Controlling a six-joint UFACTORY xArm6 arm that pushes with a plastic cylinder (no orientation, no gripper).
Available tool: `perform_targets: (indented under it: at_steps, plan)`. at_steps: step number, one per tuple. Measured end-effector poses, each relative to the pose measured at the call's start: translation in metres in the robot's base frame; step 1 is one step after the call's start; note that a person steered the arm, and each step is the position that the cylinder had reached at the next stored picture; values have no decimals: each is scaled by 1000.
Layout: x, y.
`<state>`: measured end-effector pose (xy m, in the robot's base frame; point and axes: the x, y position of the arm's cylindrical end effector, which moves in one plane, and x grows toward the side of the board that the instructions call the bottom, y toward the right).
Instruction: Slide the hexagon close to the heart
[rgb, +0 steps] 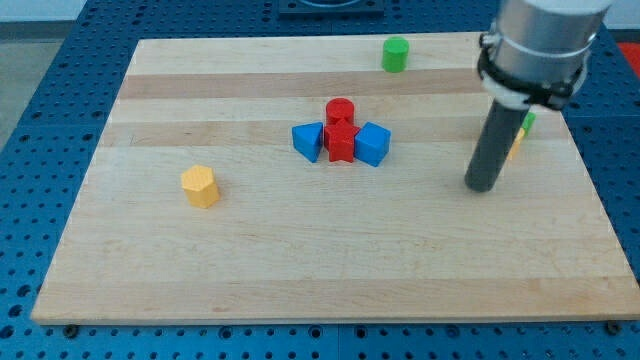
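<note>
A yellow hexagon block (200, 186) lies on the wooden board (300, 270) at the view's left. My tip (482, 187) rests on the board at the view's right, far from the hexagon. Just behind the rod, at its right edge, slivers of a yellow block (515, 148) and a green block (527, 121) show. The rod hides most of both, so their shapes cannot be made out. No heart shape is plainly visible.
A cluster sits in the board's middle: a red cylinder (340, 109), a red star-like block (341, 143), a blue triangular block (308, 140) and a blue cube (372, 144). A green cylinder (396, 54) stands near the top edge.
</note>
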<state>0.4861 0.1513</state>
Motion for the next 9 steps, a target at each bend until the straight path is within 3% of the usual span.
perform_targets:
  at_steps: [4,7,9]
  plan:
    - [56,-211]
    - [40,-344]
    - [6,-366]
